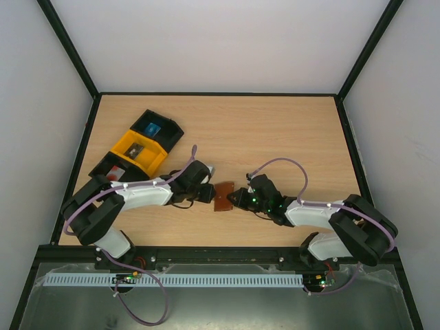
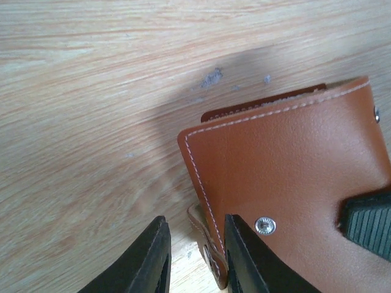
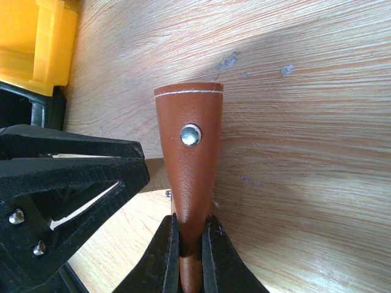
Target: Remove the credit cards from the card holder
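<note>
The card holder (image 1: 223, 196), a closed brown leather wallet with white stitching and metal studs, is held on edge just above the table between both arms. My right gripper (image 3: 190, 244) is shut on one edge of the card holder (image 3: 189, 152), seen edge-on. My left gripper (image 2: 195, 250) is open at the opposite edge of the card holder (image 2: 287, 177), with the small side tab (image 2: 206, 241) and the wallet's corner between its jaws. One finger (image 2: 241, 256) lies against the wallet's face. The right gripper's ribbed pad (image 2: 366, 223) shows at the right. No credit cards are in view.
A yellow bin (image 1: 141, 148) and black bins (image 1: 161, 127) stand at the back left, close behind the left arm; the yellow bin also shows in the right wrist view (image 3: 36, 43). A small red item (image 1: 115, 175) lies in the nearest black bin. The left gripper's body (image 3: 61, 183) is beside the wallet.
</note>
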{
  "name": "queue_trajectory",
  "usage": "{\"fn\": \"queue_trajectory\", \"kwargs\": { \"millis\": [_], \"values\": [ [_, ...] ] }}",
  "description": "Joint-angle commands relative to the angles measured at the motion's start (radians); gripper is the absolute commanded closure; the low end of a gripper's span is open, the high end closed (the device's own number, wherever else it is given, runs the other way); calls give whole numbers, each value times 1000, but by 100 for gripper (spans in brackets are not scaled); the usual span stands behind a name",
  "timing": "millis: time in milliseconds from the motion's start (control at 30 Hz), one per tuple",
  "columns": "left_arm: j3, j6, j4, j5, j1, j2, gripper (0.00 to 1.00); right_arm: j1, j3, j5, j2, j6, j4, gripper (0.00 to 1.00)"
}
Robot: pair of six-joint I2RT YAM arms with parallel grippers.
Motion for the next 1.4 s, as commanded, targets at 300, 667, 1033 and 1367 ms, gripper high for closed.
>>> {"fn": "queue_trajectory", "kwargs": {
  "millis": [300, 667, 1033, 1367],
  "values": [
    [-50, -1, 27, 10, 6, -20, 77, 5, 5, 33, 21, -28, -7, 95],
    [-88, -18, 58, 33, 10, -165, 97, 5, 9, 87, -8, -40, -117, 66],
    [-142, -116, 148, 146, 11, -329, 97, 6, 51, 129, -157, -67, -278, 40],
    [-152, -120, 159, 143, 11, -309, 97, 49, 71, 123, -125, -62, -256, 36]
  ]
}}
